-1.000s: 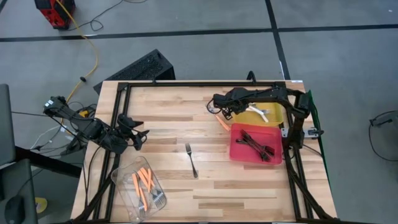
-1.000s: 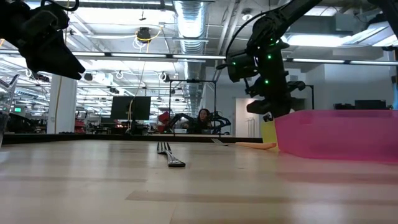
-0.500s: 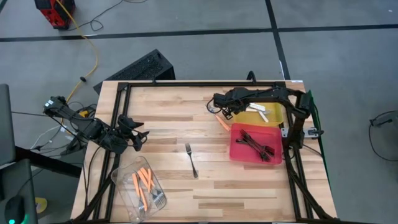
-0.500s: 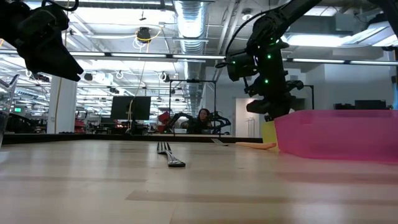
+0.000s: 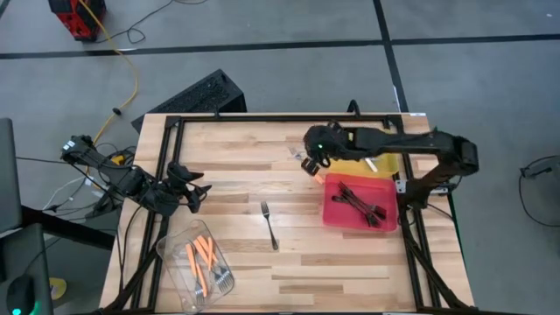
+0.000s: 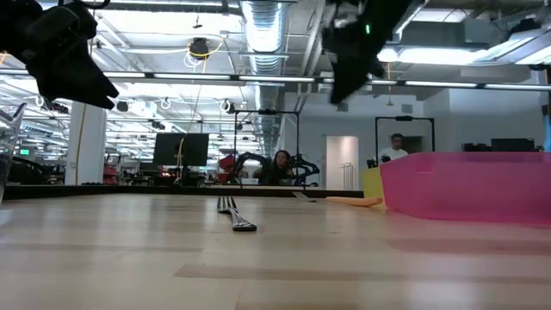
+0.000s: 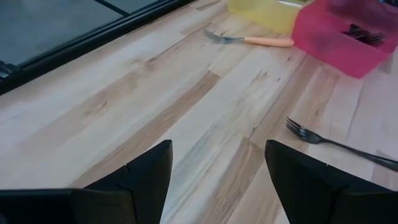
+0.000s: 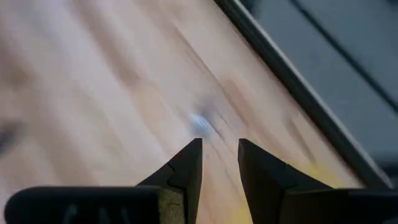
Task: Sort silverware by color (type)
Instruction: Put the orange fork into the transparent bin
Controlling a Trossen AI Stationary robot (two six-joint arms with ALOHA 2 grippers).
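Note:
A dark fork (image 5: 269, 225) lies flat in the middle of the table and shows in the left wrist view (image 7: 336, 144). An orange-handled fork (image 7: 252, 40) lies on the wood beside the yellow tray (image 7: 267, 9). Orange-handled forks (image 5: 204, 260) sit in the clear tub (image 5: 175, 254). Black forks (image 5: 360, 203) lie in the red tray (image 5: 337, 214). My right gripper (image 5: 309, 163) hangs high above the orange-handled fork with a narrow gap between its fingers (image 8: 219, 149). My left gripper (image 5: 201, 194) waits partly open (image 7: 217, 168) near the table's left side.
The yellow tray (image 5: 350, 171) is mostly under my right arm, far of the red tray. A black frame (image 5: 262, 118) runs round the table's edges. Bare wood lies between the dark fork and the trays. A person (image 6: 394, 148) stands in the room behind.
My right gripper has risen quickly from beside the yellow tray to well above the table, and its arm has stretched out toward the table's middle. The forks have not moved.

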